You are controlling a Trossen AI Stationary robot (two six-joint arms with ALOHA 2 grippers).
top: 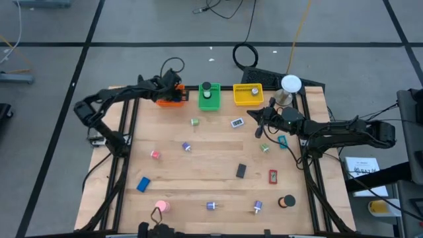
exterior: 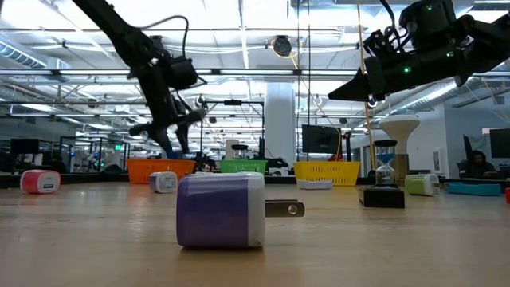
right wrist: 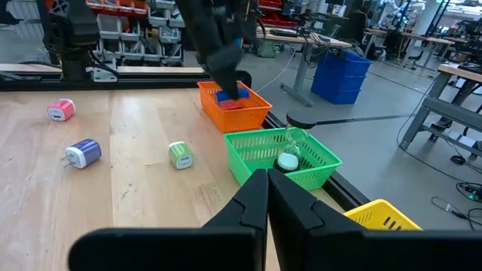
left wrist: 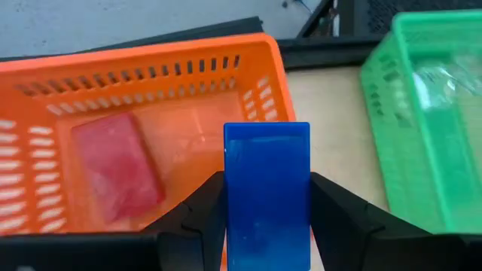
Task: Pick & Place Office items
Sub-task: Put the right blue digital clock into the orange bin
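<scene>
A blue block [left wrist: 266, 192] is sitting clamped between the left gripper's [left wrist: 267, 218] fingers [left wrist: 202, 218], hanging over the orange bin [left wrist: 260, 68] at the tabletop's far edge; a red block [left wrist: 117, 165] is lying inside. The right gripper [right wrist: 267, 197] is hovering closed and empty near the right edge.

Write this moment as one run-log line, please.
left gripper: shut on blue block, over orange bin | in bin: red block | right gripper: shut, empty, waiting near yellow bin
</scene>
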